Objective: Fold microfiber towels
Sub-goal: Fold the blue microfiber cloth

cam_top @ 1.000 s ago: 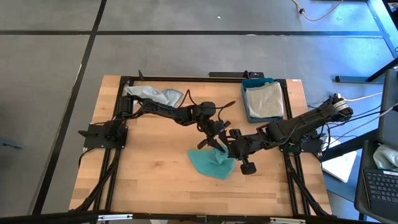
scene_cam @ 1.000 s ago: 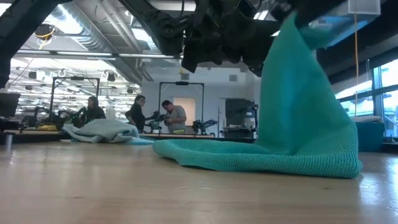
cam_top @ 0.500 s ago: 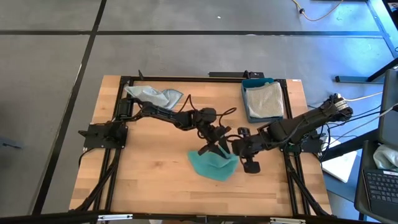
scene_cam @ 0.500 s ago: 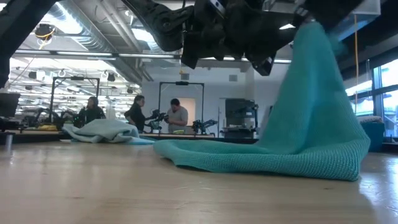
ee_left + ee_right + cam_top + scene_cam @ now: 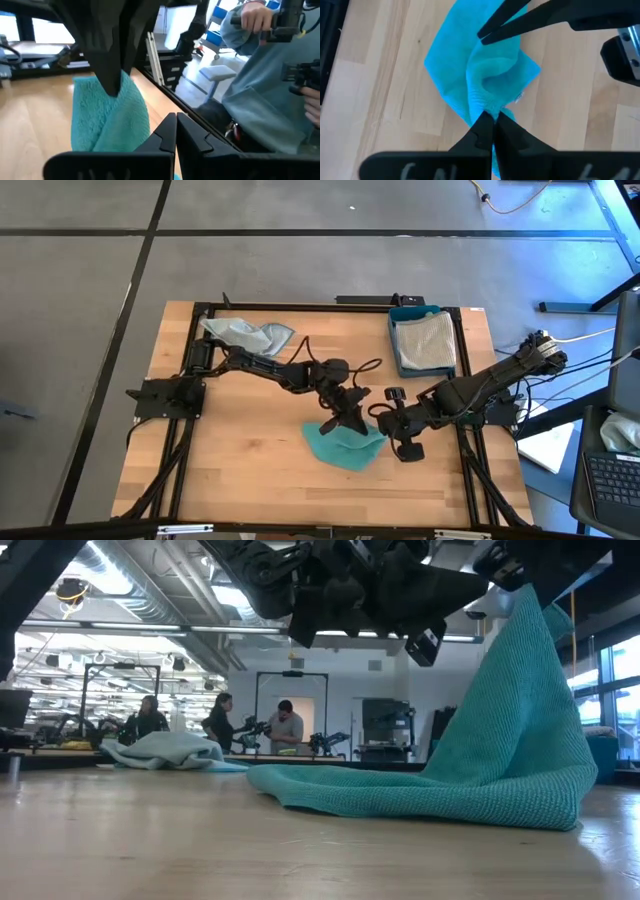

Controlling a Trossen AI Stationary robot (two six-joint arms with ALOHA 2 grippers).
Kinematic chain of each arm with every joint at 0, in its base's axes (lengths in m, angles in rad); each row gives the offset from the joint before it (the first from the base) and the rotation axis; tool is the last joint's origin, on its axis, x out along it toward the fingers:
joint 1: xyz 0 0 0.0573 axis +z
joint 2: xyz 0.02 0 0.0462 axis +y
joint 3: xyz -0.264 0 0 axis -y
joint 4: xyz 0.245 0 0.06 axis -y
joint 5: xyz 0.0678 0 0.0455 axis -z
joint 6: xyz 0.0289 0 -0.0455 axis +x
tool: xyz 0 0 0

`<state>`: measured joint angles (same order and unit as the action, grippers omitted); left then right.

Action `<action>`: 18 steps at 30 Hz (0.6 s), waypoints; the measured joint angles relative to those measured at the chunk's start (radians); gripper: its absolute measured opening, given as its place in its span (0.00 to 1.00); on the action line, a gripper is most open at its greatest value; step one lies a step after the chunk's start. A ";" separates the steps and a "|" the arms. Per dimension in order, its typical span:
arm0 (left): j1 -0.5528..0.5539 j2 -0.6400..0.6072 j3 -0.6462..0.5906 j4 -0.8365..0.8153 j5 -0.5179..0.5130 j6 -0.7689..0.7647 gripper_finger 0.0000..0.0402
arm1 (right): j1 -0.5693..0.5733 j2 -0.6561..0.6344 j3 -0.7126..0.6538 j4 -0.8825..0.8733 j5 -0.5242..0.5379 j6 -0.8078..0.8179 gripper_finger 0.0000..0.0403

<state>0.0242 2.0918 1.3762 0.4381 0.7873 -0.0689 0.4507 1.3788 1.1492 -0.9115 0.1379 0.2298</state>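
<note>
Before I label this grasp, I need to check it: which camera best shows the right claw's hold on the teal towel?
The right wrist view: the right claw is pinched shut on a raised fold of the teal towel. The high view shows the towel only partly under both arms; the low view shows it lifted into a peak, the hold hidden.

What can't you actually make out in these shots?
- High view: where the left gripper meets the teal towel; the fingers cover it.
- Low view: the towel's lifted top edge, behind the arms.
- High view: how many cloths lie in the blue tray.
</note>
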 joint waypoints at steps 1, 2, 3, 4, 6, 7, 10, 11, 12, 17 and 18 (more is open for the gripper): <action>0.000 0.000 0.000 -0.011 0.003 0.000 0.00 | 0.000 0.000 0.000 0.000 0.000 0.000 0.02; 0.000 0.000 0.000 -0.021 0.015 0.000 0.00 | 0.000 0.000 0.000 0.000 0.000 0.000 0.02; 0.002 0.000 0.000 -0.031 0.031 0.000 0.00 | 0.000 0.000 0.000 0.000 -0.001 0.000 0.02; 0.003 0.000 0.000 -0.038 0.049 0.000 0.00 | 0.000 0.000 0.000 0.000 -0.005 0.000 0.02; 0.006 -0.012 -0.002 -0.066 0.078 0.000 0.00 | 0.000 0.000 0.000 0.001 -0.026 0.004 0.02; 0.008 -0.016 -0.001 -0.063 0.077 0.005 0.00 | 0.000 0.000 0.000 0.001 -0.035 0.009 0.02; 0.018 -0.025 0.000 -0.067 0.044 0.019 0.00 | 0.001 0.000 0.000 0.014 -0.036 0.022 0.02; 0.023 -0.026 0.000 -0.065 0.040 0.022 0.01 | 0.001 0.000 0.000 0.024 -0.044 0.021 0.02; 0.029 -0.027 0.000 -0.065 0.041 0.031 0.02 | 0.001 0.000 0.000 0.036 -0.054 0.017 0.02; 0.026 -0.027 0.000 -0.031 0.044 0.049 0.12 | 0.001 0.000 0.000 0.045 -0.030 0.004 0.02; 0.020 -0.028 0.000 -0.030 0.016 0.053 0.15 | 0.001 0.000 0.000 0.045 -0.009 0.003 0.02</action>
<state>0.0438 2.0636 1.3758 0.4081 0.8036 -0.0161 0.4515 1.3785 1.1494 -0.8668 0.1285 0.2330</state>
